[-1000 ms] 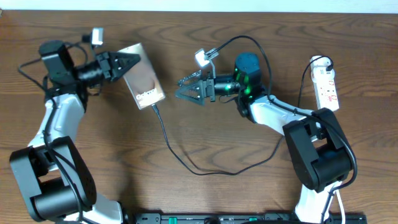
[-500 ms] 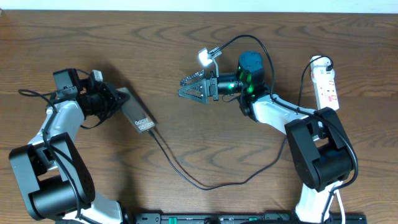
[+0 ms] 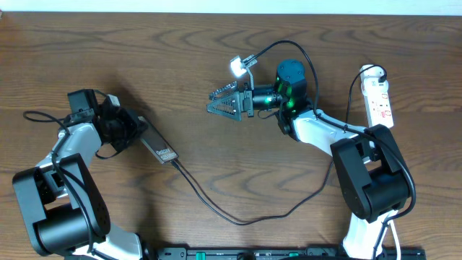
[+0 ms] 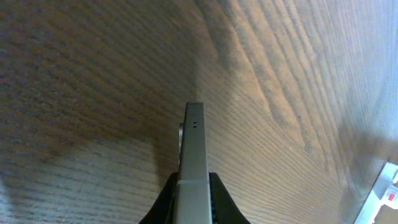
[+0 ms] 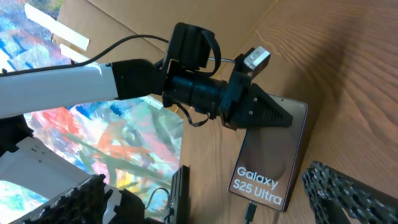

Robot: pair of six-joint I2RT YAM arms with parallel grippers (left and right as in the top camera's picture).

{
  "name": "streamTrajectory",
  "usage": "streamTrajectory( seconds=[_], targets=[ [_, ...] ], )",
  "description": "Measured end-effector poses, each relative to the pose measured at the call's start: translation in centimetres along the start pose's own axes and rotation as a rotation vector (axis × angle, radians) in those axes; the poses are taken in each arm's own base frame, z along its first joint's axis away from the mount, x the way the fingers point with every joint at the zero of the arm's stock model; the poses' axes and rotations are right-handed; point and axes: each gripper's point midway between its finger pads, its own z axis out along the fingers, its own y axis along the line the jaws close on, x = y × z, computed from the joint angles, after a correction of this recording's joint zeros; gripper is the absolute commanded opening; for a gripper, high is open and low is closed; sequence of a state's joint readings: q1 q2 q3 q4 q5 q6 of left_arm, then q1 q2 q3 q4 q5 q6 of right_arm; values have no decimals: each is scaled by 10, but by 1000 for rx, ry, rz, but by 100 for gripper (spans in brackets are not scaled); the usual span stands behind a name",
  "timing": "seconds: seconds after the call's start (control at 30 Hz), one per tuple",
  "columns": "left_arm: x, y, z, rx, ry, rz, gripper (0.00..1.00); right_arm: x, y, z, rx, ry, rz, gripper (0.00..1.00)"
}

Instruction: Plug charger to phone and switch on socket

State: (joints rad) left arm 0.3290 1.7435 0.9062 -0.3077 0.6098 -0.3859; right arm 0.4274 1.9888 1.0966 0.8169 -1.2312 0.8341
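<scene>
The phone (image 3: pixel 157 144) is a dark slab tilted on its edge at the table's left, and my left gripper (image 3: pixel 139 130) is shut on its upper end. In the left wrist view I see the phone (image 4: pixel 193 146) edge-on between the jaws (image 4: pixel 193 190). The right wrist view shows its "Galaxy S25 Ultra" face (image 5: pixel 273 155). The charger cable (image 3: pixel 238 220) runs from the phone's lower end in a loop toward the white socket strip (image 3: pixel 380 97) at the far right. Its plug tip (image 5: pixel 250 211) sits at the phone's lower edge. My right gripper (image 3: pixel 218 103) is open and empty over mid-table.
A black rail (image 3: pixel 289 253) runs along the table's front edge. The socket strip's corner shows in the left wrist view (image 4: pixel 388 190). A colourful painted sheet (image 5: pixel 118 143) and brown cardboard (image 5: pixel 186 18) lie beyond the table's left side in the right wrist view.
My left gripper has pulled the phone left and toward the front, turning it from face-up onto its edge. The cable has dragged along with it. The right arm has barely moved.
</scene>
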Motion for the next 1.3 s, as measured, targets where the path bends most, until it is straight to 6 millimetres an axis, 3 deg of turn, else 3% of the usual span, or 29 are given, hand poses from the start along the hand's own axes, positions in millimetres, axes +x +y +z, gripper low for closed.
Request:
streamTrajectory(
  seconds=[0.57, 0.73, 0.93, 1.3],
  targets=[
    [16, 12, 5, -19, 25, -18, 10, 4, -4, 0, 10, 10, 38, 99],
    [20, 18, 7, -39, 32, -26, 42, 4, -4, 0, 10, 10, 39, 99],
    [20, 13, 5, -24, 30, -15, 51, 4, -4, 0, 10, 10, 40, 99],
    [28, 10, -2, -28, 63, -23, 80, 4, -4, 0, 11, 11, 42, 99]
  ],
)
